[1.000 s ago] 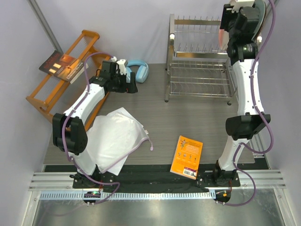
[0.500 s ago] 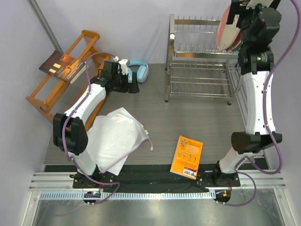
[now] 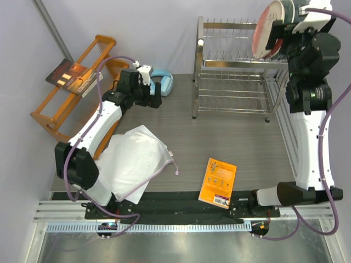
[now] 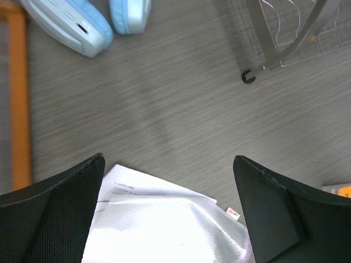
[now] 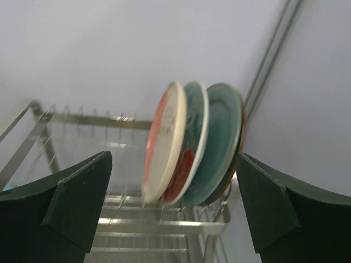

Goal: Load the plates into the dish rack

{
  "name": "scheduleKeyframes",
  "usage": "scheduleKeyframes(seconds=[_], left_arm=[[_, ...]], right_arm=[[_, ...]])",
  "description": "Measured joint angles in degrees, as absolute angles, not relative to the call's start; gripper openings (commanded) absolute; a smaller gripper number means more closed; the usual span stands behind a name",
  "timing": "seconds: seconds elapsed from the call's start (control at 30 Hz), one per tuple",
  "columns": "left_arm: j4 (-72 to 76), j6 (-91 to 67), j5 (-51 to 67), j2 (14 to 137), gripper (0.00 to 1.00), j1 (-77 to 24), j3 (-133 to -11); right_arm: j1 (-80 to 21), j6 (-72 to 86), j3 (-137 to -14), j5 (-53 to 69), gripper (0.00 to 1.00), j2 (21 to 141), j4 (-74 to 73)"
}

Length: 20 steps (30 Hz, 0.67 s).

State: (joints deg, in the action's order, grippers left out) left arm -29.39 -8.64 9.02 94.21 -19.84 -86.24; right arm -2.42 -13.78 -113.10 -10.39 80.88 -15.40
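Observation:
Several plates stand upright side by side at the right end of the dish rack's [image 3: 230, 82] upper tier [image 5: 164, 224]. The pink-and-cream plate [image 5: 160, 148] is on the left, then the teal-and-red one [image 5: 191, 139], then a teal one [image 5: 219, 145], and another edge shows behind. From above they appear as a stack of rims [image 3: 267, 30]. My right gripper [image 5: 174, 159] is open, held back from the plates and touching none. My left gripper [image 4: 168, 160] is open and empty, hovering over the table by the white bag.
Light blue headphones [image 3: 162, 82] [image 4: 82, 27] lie left of the rack. An orange wooden slatted rack [image 3: 77, 93] leans at the far left. A white plastic bag [image 3: 134, 161] [image 4: 164, 230] and an orange book [image 3: 218, 182] lie on the near table. The rack's foot [image 4: 249, 76] is near my left gripper.
My right gripper opened and let go of the pink-and-cream plate, which now stands in the rack. The right arm then pulled back and to the right. The left arm shifted slightly.

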Motion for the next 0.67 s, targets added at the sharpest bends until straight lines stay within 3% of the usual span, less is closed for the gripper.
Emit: scheduleKeyframes(seconds=[0.23,0.5,0.67], left_arm=[[-29.9,-2.2,5.8,86.6,0.99,-20.2,-85.1],[-30.9,-1.3,6.2,85.2,0.99,-20.2,-84.9],[-30.6,-1.3,5.4,85.1,0.99,-20.2,-85.2]], right_arm=[[-2.6,-5.5,-102.3,-3.6,1.00,72.3,-31.3],[-2.6,-5.5,-107.2,-17.6,1.00,78.4,-43.7],[-2.6,-10.5,-109.3,-23.3,1.00,78.2,-44.1]])
